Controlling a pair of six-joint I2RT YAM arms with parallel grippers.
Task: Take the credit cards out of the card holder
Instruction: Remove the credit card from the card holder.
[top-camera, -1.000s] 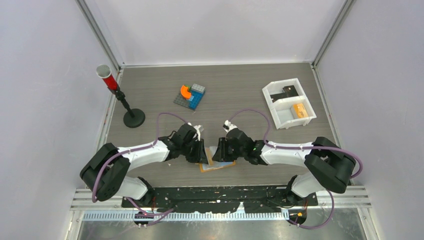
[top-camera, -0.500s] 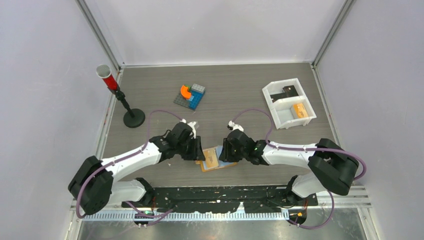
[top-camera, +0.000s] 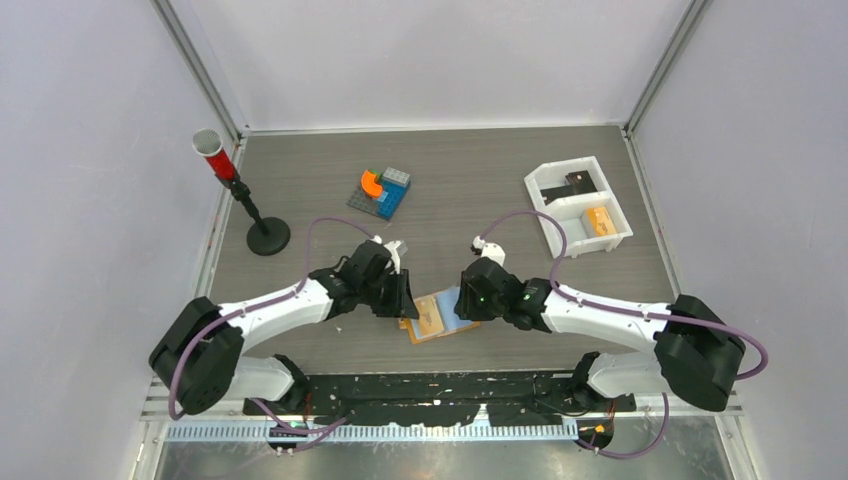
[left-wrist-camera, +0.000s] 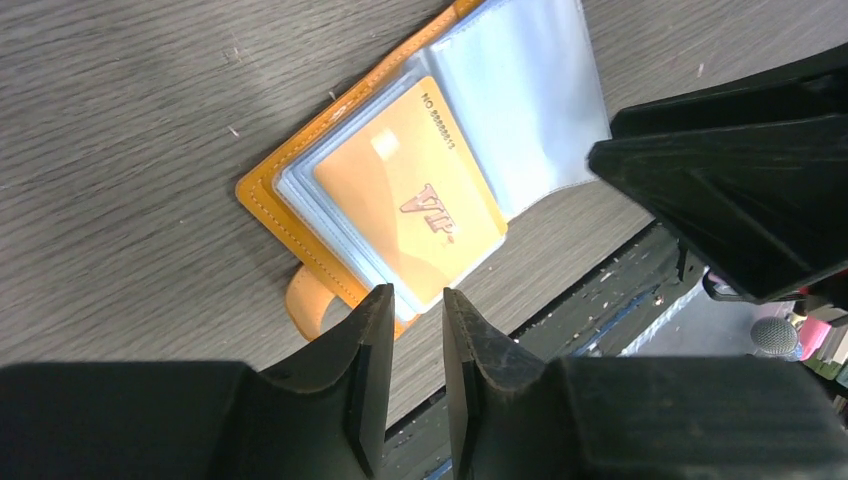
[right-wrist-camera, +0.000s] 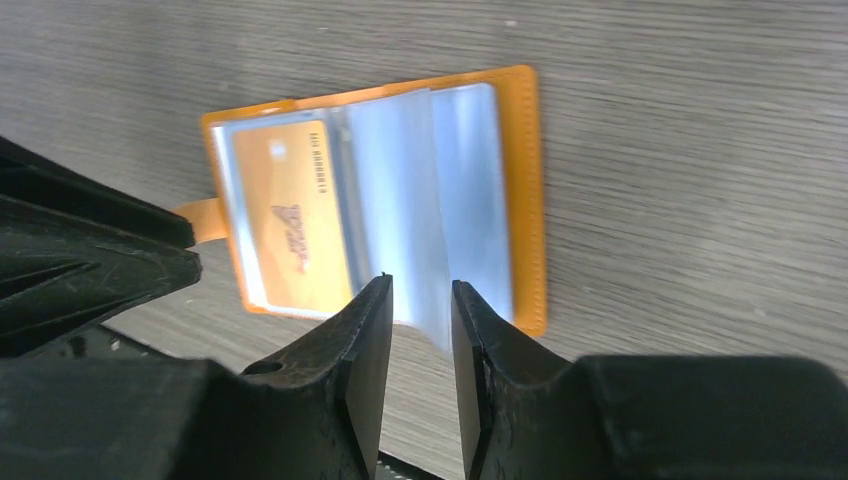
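The card holder (top-camera: 431, 321) lies open on the table (top-camera: 480, 190) by the near edge, right between the two arms. A gold-orange credit card (left-wrist-camera: 410, 195) sits in its left half, with the clear sleeves (right-wrist-camera: 440, 180) fanned over the right. The left gripper (left-wrist-camera: 415, 300) hangs by the tab side, jaws slightly apart and empty. The right gripper (right-wrist-camera: 420, 290) is over the sleeves, also a bit apart, can't tell if it's touching

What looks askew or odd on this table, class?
The holder lies open, skewed to the table's near edge. Its clear sleeves fan out unevenly rather than lying flat, and a gold card sits in one. Nothing looks spilled or damaged.
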